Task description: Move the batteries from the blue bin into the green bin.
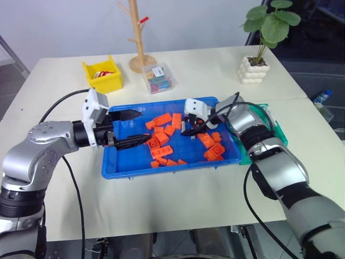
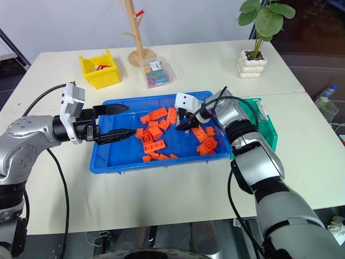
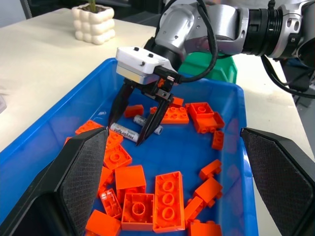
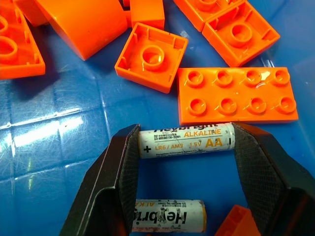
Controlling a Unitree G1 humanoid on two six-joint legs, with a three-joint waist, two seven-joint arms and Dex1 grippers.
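Right claw (image 4: 187,147) sits half-shut around a battery (image 4: 186,140), end to end, mid-frame; left claw (image 1: 131,128) gapes empty, farther off.

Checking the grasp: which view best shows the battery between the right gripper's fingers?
Right wrist view: the battery lies end to end between the right gripper fingers, label legible. Left wrist view shows it small, from the side; in the eye views, I cannot make it out.
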